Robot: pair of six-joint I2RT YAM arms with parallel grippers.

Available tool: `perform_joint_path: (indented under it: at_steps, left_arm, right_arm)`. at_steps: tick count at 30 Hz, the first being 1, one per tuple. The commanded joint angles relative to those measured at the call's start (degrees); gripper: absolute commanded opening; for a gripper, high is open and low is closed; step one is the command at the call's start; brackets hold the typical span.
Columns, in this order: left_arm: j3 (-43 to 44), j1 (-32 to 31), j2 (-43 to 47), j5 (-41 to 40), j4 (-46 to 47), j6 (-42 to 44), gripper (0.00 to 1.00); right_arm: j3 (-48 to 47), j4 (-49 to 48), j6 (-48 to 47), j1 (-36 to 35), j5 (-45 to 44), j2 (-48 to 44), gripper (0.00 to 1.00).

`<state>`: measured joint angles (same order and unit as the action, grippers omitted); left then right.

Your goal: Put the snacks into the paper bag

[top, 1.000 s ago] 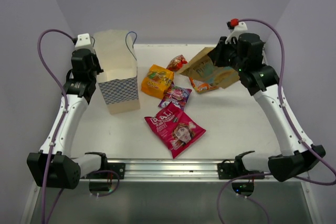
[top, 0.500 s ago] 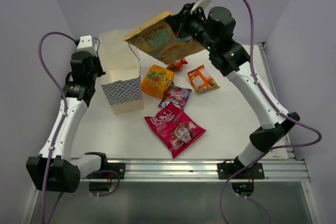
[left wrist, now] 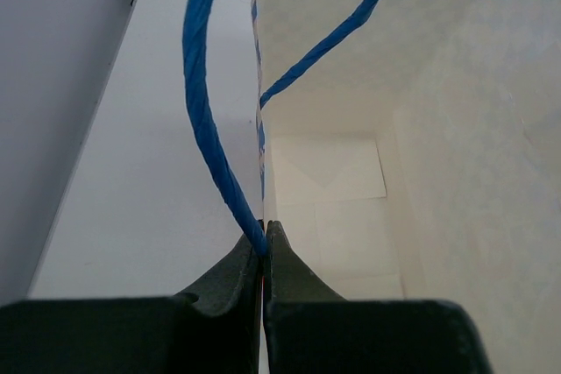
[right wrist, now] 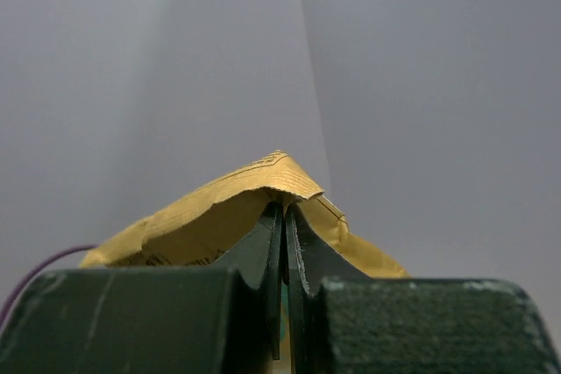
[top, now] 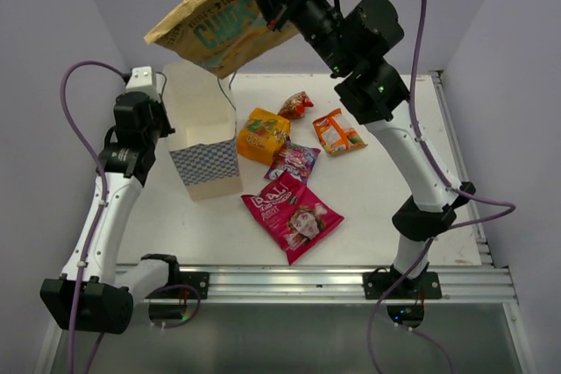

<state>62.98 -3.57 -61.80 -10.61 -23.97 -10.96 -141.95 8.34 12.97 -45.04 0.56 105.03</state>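
Pale lilac walls on three sides, white table (top: 394, 190) below. Toward the left rear of it, the paper bag (top: 206, 142), upright, mouth open, inside bare from the left wrist view. Pinched at its left rim, together with the blue cord handle (left wrist: 206, 129), by the left gripper (left wrist: 265, 247), fingers narrowed to nothing but paper and cord between. High above the paper bag's mouth, reaching a little right of it: the tan chips bag (top: 219, 28), tilted, slanting down to the left, gripped at its crimped end seam by the right gripper (right wrist: 285, 216), fingers clamped tight on that seam.

Flat on the table right of the paper bag: yellow-orange pouch (top: 261, 135) just beside its right wall; small purple packet (top: 294, 161) beyond that, toward the arm bases; magenta bag (top: 294, 215) nearer the bases again; small red packet (top: 296, 104) and small orange packet (top: 337, 133) farther right, well apart from the paper bag.

Judged light and puffy, mostly air: easy to lift, prone to swing and crumple. Matte, papery skin, so best taken at a flat crimped seam, never across the pillow. Probably a snug fit for this large one, wide against the mouth, hence better lowered narrow end first. Some risk of snagging the rim or tipping the light paper bag without that steadying pinch. Five packets not yet in.
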Motion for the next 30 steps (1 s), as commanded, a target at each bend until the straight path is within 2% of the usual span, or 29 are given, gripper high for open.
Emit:
perform_joint_path:
  at_steps: [1, 8, 12, 19, 25, 30]
  left_arm:
    - [3.29, -0.29, 1.24, 2.17, -3.1, -0.82, 0.0]
    - [3.2, -0.64, 3.09, 3.32, -5.91, -0.99, 0.0]
    - [3.46, -1.44, 4.14, 2.09, -7.58, -0.9, 0.0]
    - [3.38, -2.66, 6.25, 1.38, -9.52, -1.43, 0.0]
    - [2.76, -3.11, 7.57, 0.94, -10.22, -1.34, 0.0]
    - [2.41, -3.11, 8.01, 0.68, -10.31, -1.26, 0.0]
  right_arm:
    - [-3.77, -10.79, -1.11, -2.6, -0.73, 0.43, 0.0]
    - [-3.59, -15.63, -0.31, -4.35, 4.01, 2.54, 0.0]
    - [-7.72, -16.07, -0.05, -5.32, 5.15, 5.26, 0.0]
    - [-8.87, -20.29, 5.21, -5.85, 9.2, 7.55, 0.0]
    - [-1.06, -21.61, 9.17, -6.29, 11.83, 6.68, 0.0]
    - [12.64, -23.01, 8.65, -6.91, 13.59, 1.07, 0.0]
